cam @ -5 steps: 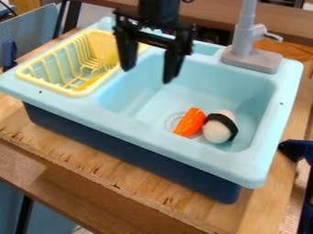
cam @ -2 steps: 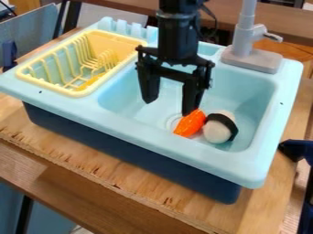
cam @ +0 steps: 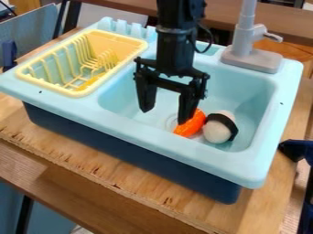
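The black gripper [cam: 164,117] hangs over the left part of the light blue sink basin [cam: 245,93], open, with nothing between its fingers. Its right fingertip overlaps the upper edge of an orange object [cam: 191,124] near the drain; whether they touch I cannot tell. Right beside the orange object lies a white rounded item [cam: 216,132] with a black band [cam: 227,122] around it, on the basin floor.
A yellow dish rack [cam: 76,93] sits in the sink unit's left side, with a small yellow item [cam: 92,82] in it. The grey faucet [cam: 252,60] stands at the back right. Dark blue parts [cam: 299,151] show at the right edge.
The gripper first came right and down over the basin from beside the rack. Since then it has shifted slightly left and lower. The objects in the sink have not moved.
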Robot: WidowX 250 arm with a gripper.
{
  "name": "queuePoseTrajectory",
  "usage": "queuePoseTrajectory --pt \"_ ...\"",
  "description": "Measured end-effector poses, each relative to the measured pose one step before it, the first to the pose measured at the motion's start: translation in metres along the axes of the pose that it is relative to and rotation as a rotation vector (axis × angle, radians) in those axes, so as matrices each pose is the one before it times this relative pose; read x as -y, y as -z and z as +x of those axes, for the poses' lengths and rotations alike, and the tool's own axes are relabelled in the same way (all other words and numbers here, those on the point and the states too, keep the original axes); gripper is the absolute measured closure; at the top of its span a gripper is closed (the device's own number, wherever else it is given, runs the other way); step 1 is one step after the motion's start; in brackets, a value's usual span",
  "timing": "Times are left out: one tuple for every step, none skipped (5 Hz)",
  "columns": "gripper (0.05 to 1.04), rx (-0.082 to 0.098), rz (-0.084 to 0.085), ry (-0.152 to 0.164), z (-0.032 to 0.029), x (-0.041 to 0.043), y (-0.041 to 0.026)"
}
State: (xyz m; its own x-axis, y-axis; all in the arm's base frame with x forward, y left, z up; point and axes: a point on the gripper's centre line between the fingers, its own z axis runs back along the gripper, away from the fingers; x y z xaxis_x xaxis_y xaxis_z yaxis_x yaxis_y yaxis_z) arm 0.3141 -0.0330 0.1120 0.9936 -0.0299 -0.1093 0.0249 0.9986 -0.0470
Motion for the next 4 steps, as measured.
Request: queuePoseTrajectory --pt "0.083 -0.0029 -0.005 -0.0118 0.00659 -0.00109 0.00276" --pt "0.083 -0.0158 -0.0045 -0.0025 0.00229 0.00217 0.00685" --pt "0.083 -0.0048 0.0276 0.0151 0.00441 0.00859 0.00363" --pt "0.127 -0.0032 0.0238 0.0042 0.00264 0.00286 0.00316"
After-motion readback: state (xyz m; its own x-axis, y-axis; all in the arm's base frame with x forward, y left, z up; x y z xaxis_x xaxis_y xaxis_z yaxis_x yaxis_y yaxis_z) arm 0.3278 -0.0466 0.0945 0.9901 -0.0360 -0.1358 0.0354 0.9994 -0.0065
